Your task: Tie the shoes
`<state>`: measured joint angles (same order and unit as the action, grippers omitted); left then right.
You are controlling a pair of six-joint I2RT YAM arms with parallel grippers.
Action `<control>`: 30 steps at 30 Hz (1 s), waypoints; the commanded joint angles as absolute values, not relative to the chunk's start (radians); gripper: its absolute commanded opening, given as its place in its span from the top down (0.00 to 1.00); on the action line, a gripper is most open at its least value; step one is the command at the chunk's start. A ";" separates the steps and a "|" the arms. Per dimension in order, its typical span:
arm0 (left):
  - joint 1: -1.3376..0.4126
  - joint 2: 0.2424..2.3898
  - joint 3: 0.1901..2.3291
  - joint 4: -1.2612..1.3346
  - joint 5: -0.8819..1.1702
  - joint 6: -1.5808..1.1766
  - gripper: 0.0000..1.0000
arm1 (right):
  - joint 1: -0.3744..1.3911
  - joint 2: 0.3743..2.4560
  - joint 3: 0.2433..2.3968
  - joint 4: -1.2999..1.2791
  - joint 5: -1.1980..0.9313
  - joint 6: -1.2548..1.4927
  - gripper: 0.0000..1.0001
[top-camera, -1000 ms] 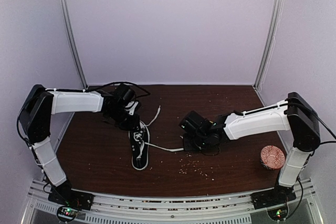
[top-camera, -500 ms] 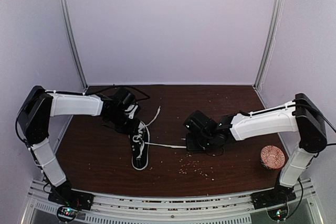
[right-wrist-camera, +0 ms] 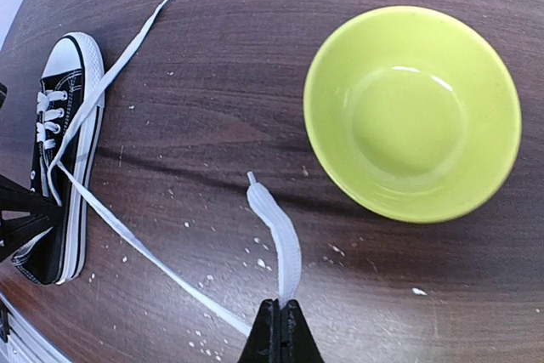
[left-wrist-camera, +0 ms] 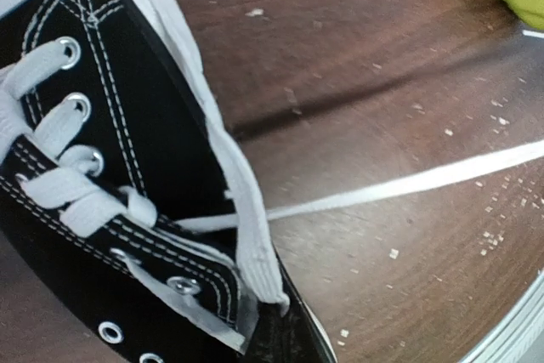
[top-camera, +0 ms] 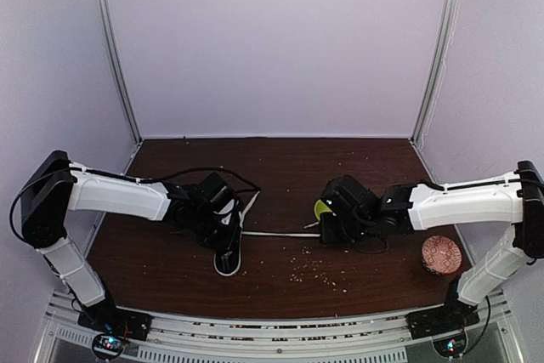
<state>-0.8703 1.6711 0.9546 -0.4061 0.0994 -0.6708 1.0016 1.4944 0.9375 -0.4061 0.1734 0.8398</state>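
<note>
The sneaker (left-wrist-camera: 127,125) lies on the dark table (top-camera: 170,252), left of centre and toe away from the arms' bases, mostly hidden from above by the left arm. The left claw (top-camera: 226,231) sits right at the shoe's side, clenched on the loose lace (left-wrist-camera: 217,129). That lace runs from the pinch along the shoe's edge and off across the wood.

The right claw (right-wrist-camera: 279,329) is well apart from the shoe, out toward the middle of the table, and pinches the taut lace (left-wrist-camera: 408,180) close to its tip. A short tail with the aglet pokes past the fingers. This lace stretches in a straight line over the table from the eyelets to that claw.

A lime-green bowl (right-wrist-camera: 412,112) stands just beyond the right claw. A patterned tub (top-camera: 441,254) sits near the right arm's base. Pale crumbs (top-camera: 314,271) are scattered over the wood.
</note>
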 commanded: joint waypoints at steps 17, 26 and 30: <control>-0.960 1.346 0.998 -0.367 0.039 -0.728 1.00 | 1.010 1.196 0.932 -0.487 0.234 0.790 1.00; -0.879 1.349 0.900 -0.110 0.256 -0.601 1.00 | 1.006 1.317 1.063 -0.222 0.129 0.685 1.00; -0.855 1.376 0.851 -0.041 0.306 -0.587 1.00 | 1.006 1.435 1.162 -0.181 0.085 0.645 1.00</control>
<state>-0.8764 1.3689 0.8860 -0.2230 0.2150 -0.6415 1.0050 1.3502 1.0771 -0.2916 0.1471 0.7094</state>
